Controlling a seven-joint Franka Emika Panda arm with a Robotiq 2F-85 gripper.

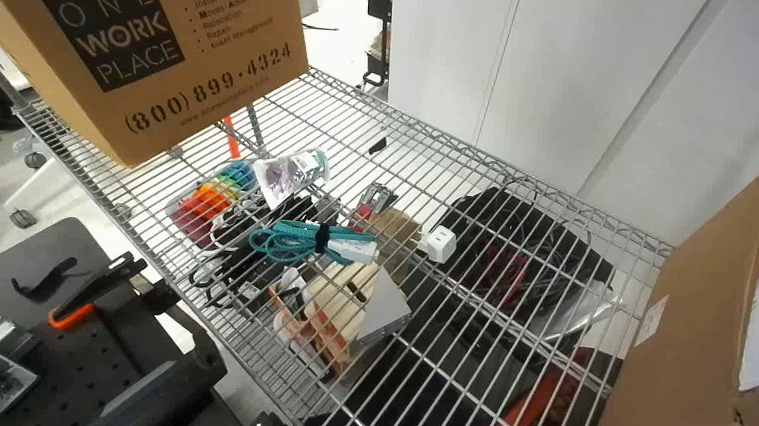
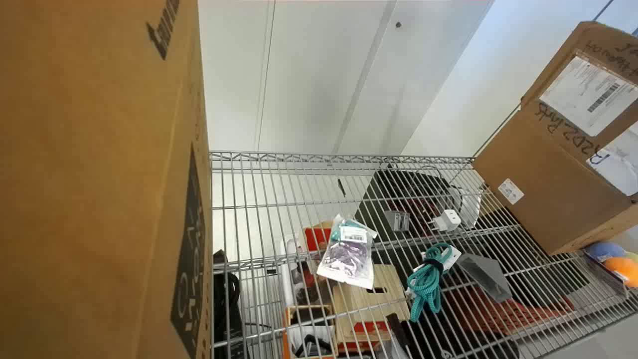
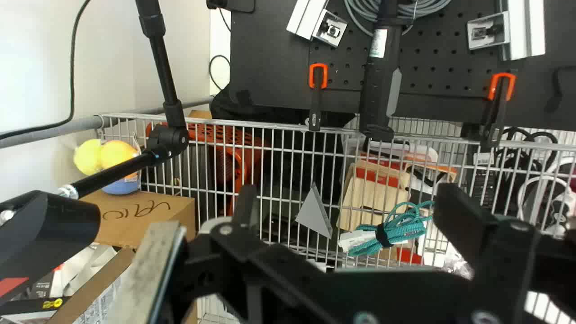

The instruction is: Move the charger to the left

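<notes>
White and cube-shaped, the charger (image 2: pixel 426 280) is being supported on the wire bench (image 2: pixel 299 158), near the grey wedge (image 2: pixel 483 275). In the wrist view the tool (image 3: pixel 346 195) is being held with its 2 jaws wide apart and nothing gripped; the teal cord bundle is being framed between them, closer to the jaw at right. The step in hand is being judged as the approach. Centring over the white plug is being recommended, since the teal cord's loose loops are being regarded as likely snags. Dipping the jaws between the bench's bars is being discouraged. A lift is being advised: at left in an exterior view, toward the big box (image 2: pixel 99 179), the plastic packet (image 2: pixel 347 255) is being treated as an obstacle.
</notes>
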